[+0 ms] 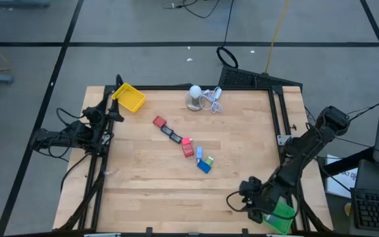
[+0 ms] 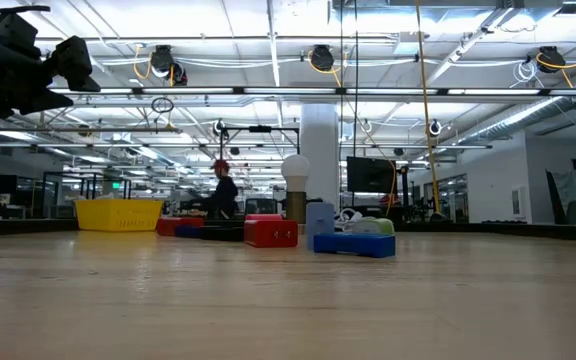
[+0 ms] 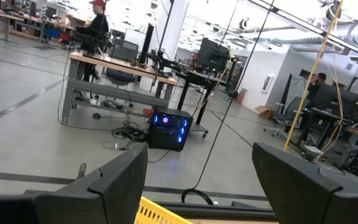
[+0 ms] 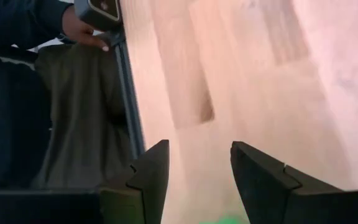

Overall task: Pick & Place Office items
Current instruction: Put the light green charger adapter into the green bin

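Note:
The office items lie in a slanting row at the table's middle: a red block (image 1: 158, 122), two dark flat rectangles (image 1: 172, 135), a red block with a pink bit (image 1: 187, 147) and blue blocks (image 1: 204, 163). In the low view the red block (image 2: 270, 232) and the blue blocks (image 2: 352, 240) rest flat on the wood. My left gripper (image 3: 197, 168) is open and empty, raised at the table's far left beside the yellow tray (image 1: 129, 97). My right gripper (image 4: 199, 168) is open and empty at the table's near right (image 1: 237, 199), above the wood.
A white round object with a coiled cable (image 1: 199, 97) stands at the far middle. A green tray (image 1: 283, 213) lies at the near right corner under my right arm. A person's hand (image 4: 82, 31) shows beyond the table's edge. Bare wood lies between the items and the near edge.

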Controlling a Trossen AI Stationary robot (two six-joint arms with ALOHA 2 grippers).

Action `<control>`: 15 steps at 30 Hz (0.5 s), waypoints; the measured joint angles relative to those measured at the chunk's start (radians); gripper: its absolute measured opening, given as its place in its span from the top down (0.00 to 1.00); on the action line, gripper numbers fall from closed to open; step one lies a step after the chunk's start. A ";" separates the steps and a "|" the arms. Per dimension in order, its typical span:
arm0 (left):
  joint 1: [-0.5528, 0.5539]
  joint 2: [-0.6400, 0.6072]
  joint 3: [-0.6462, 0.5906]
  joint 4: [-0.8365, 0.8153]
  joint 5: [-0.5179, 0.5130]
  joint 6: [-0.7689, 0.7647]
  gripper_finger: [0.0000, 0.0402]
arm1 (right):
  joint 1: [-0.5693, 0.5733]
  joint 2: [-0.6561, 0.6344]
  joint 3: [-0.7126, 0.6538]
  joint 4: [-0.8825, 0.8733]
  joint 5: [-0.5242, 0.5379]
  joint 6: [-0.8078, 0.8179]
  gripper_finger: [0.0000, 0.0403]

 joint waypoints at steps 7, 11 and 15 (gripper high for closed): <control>0.000 0.000 0.000 0.000 0.000 0.000 0.27 | -0.074 0.000 0.000 0.000 0.000 -0.189 0.60; 0.000 0.000 0.000 0.000 0.000 0.000 0.27 | -0.112 0.000 0.000 0.000 0.000 -0.303 0.60; 0.000 0.000 0.000 0.000 0.000 0.000 0.27 | -0.149 0.000 0.000 0.000 0.000 -0.394 0.60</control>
